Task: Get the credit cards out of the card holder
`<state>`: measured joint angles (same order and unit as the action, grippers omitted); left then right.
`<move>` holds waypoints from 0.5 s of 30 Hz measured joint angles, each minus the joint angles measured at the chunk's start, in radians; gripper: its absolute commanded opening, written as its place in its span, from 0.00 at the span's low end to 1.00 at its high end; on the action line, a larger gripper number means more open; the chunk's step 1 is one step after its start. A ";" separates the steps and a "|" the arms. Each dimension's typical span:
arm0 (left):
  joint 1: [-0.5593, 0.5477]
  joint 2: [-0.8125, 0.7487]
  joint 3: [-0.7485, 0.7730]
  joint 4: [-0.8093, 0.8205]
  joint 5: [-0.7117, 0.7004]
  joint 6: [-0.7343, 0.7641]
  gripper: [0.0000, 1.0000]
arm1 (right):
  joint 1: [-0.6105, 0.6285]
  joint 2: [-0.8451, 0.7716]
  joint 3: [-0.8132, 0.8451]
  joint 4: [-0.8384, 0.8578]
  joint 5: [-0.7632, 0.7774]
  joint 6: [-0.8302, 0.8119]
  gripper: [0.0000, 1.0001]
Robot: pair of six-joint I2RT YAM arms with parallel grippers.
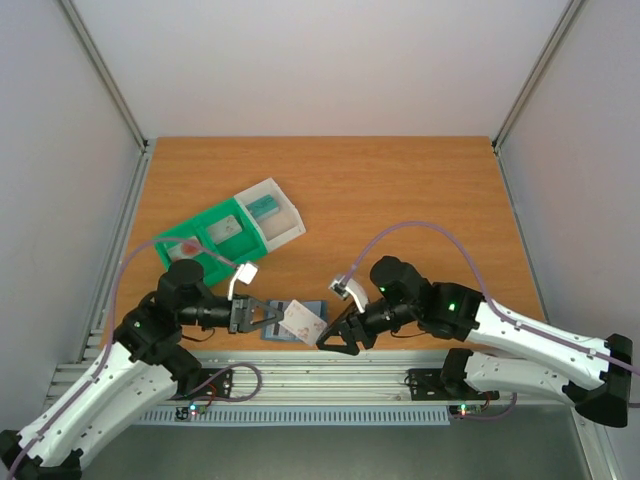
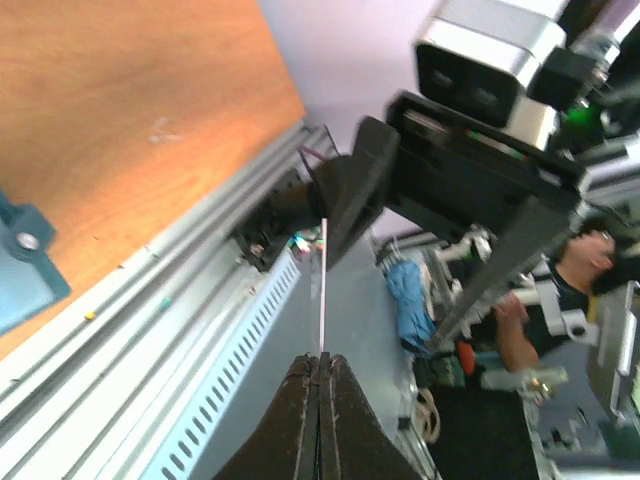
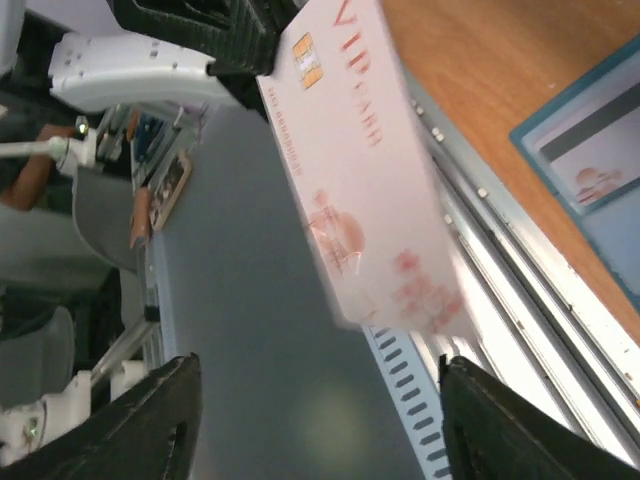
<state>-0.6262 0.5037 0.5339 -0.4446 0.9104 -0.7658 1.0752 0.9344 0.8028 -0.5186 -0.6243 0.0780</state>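
Whitish credit card [image 3: 360,170] clamped by left end effector [image 2: 320,360] | right end effector [image 3: 318,375] apart | green tray [image 1: 200,224] behind

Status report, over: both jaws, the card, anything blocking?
Left jaws shut on card edge, card up off holder. Right jaws open, not touching card. Another card in holder. Nothing seen blocking.

The pale card [image 3: 360,170] reads "VIP CARD" in red capitals next to its gold chip, as the right wrist view shows. A line of small red print runs along one long edge, too fine to read. The second card [image 3: 585,165], in the holder [image 3: 612,250] on the table [image 3: 480,60], is too blurred to read.
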 measured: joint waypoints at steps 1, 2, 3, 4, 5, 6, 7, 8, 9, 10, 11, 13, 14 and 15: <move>0.000 0.006 0.010 -0.013 -0.032 0.000 0.00 | 0.000 -0.010 0.000 -0.002 0.021 0.008 0.79; 0.000 0.012 0.021 -0.025 -0.064 0.003 0.00 | 0.000 -0.024 0.000 -0.006 0.047 0.013 0.92; 0.000 0.017 0.029 -0.034 -0.090 0.005 0.00 | 0.000 -0.036 -0.002 -0.006 0.067 0.021 0.98; 0.000 0.024 0.038 -0.043 -0.130 0.008 0.00 | 0.000 -0.055 -0.003 -0.008 0.093 0.024 0.98; 0.000 0.027 0.043 -0.048 -0.155 0.009 0.00 | 0.000 -0.073 -0.005 -0.008 0.117 0.031 0.98; 0.000 0.029 0.047 -0.052 -0.189 0.011 0.01 | 0.000 -0.088 -0.007 -0.009 0.135 0.037 0.98; 0.000 0.029 0.050 -0.062 -0.233 0.011 0.00 | 0.000 -0.109 -0.010 -0.013 0.163 0.040 0.98; 0.000 0.029 0.052 -0.070 -0.266 0.011 0.01 | 0.000 -0.124 -0.011 -0.017 0.179 0.045 0.98; 0.000 0.029 0.055 -0.078 -0.300 0.010 0.00 | 0.000 -0.140 -0.014 -0.019 0.200 0.050 0.98; 0.000 0.028 0.055 -0.085 -0.335 0.009 0.00 | 0.000 -0.154 -0.018 -0.023 0.218 0.056 0.98; 0.000 0.028 0.058 -0.101 -0.448 0.006 0.01 | 0.000 -0.183 -0.027 -0.034 0.263 0.070 0.98; 0.000 0.029 0.061 -0.110 -0.487 0.004 0.00 | 0.000 -0.190 -0.029 -0.035 0.277 0.078 0.99; 0.000 0.033 0.071 -0.128 -0.543 0.002 0.00 | 0.000 -0.196 -0.034 -0.036 0.288 0.082 0.98; 0.000 0.038 0.082 -0.141 -0.588 0.000 0.00 | 0.000 -0.204 -0.040 -0.039 0.297 0.088 0.98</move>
<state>-0.6262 0.5415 0.6155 -0.5858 0.3222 -0.7662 1.0752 0.7300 0.7624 -0.5579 -0.3271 0.1661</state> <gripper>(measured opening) 0.008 0.985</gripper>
